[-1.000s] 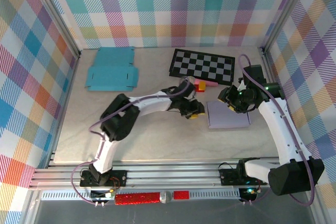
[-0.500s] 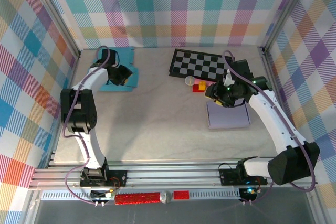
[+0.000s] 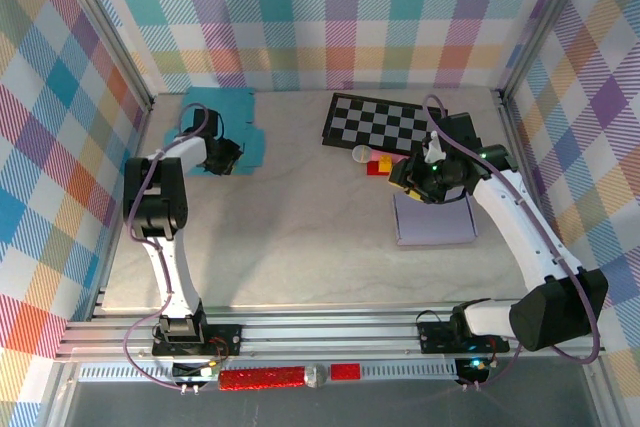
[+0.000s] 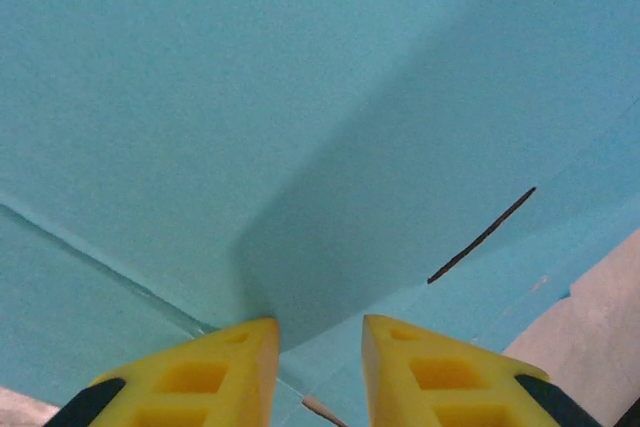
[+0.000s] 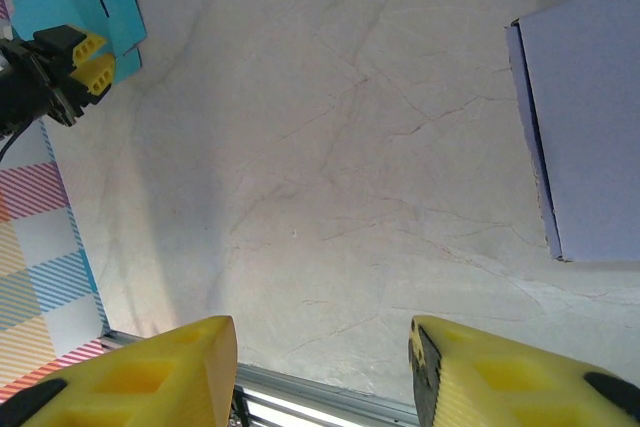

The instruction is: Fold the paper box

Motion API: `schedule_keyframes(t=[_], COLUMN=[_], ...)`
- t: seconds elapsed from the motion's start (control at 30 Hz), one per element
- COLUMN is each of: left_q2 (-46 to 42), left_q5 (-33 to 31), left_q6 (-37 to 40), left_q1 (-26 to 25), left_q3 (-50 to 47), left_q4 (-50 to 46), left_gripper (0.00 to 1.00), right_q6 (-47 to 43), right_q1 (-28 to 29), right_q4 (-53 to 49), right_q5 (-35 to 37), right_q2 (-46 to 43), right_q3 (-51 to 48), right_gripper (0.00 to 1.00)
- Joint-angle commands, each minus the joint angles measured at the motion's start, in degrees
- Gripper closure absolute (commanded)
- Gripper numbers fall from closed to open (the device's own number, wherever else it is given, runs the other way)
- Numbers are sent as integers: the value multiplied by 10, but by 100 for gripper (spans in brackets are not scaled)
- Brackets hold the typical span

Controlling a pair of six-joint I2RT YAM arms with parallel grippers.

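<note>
1. The left tool is sitting at the near-right edge of the teal box. Its jaws are standing slightly apart, with no paper visibly pinched between them.
2. The teal box is lying at the far left of the desk, flat apart from one panel that seems to be lifting a little. Folding is, I judge, barely starting, with every wall and flap left to raise.
3. The right tool is hanging half open over the desk's right side, holding nothing, above the far edge of a lilac box.
4. A checkerboard, blocks and a cup are lying at far centre, well apart from the teal box. Nothing is blocking the left tool.
</note>
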Motion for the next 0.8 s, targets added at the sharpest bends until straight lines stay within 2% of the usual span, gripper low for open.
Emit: schedule_keyframes(t=[0.0,0.13,0.3,0.53,0.63,0.77], left_q2=[-12,-50,-102,-150,-177,-231], left_q5=[8,-14,-82,-181,-195,-188], left_q6=[-49,-120,-229,-347,-362,-318], left_q1=[-26,-73,-151,-269,-292,-293], left_q3=[-53,-119,-192,-211,-209,-193], left_q4=[57,117,184,195,184,130], left_gripper=[73,75,76,75,68,63], right_q6=[-15,-18,-23,-29,-30,-27], right_q1=[2,2,2,2,2,2], right_q4=[6,8,11,19,25,33], right_q5=[-14,-19,-29,-48,-60,-71], right_q2=[10,18,22,20,21,20], right_q3=[3,6,0,-21,-29,-41], right_gripper=[51,51,51,51,50,50])
